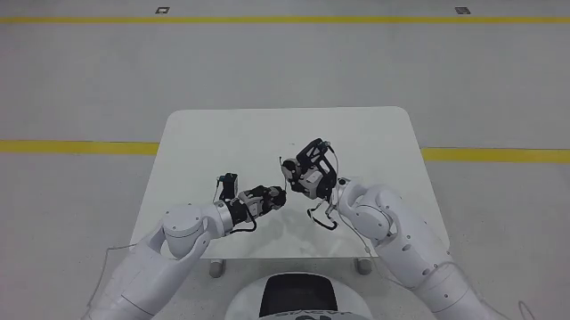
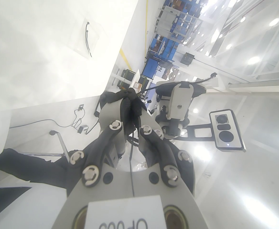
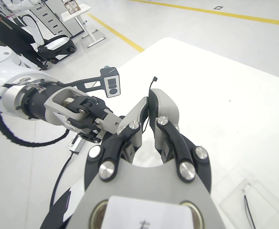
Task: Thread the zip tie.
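Both grippers meet above the middle of the white table point(image 1: 267, 133). My right gripper point(image 3: 149, 97) is shut on a thin black zip tie point(image 3: 155, 79). The tie's small square head sticks out past the fingertips, and its tail runs down between the pads toward the palm. My left gripper point(image 2: 130, 94) comes in from the side with its fingers pressed together, and a thin black strand runs back between them. In the top view, the left gripper point(image 1: 277, 197) sits just in front of the right gripper point(image 1: 289, 174), tip to tip. The contact point itself is hidden behind a right finger point(image 3: 139, 110).
A clear plastic bag point(image 2: 88, 39) with a spare black zip tie lies flat on the table; it also appears beside the right arm point(image 3: 245, 197). Beyond the table edge are the floor with yellow lines, a small white side table point(image 3: 76, 13) and shelving.
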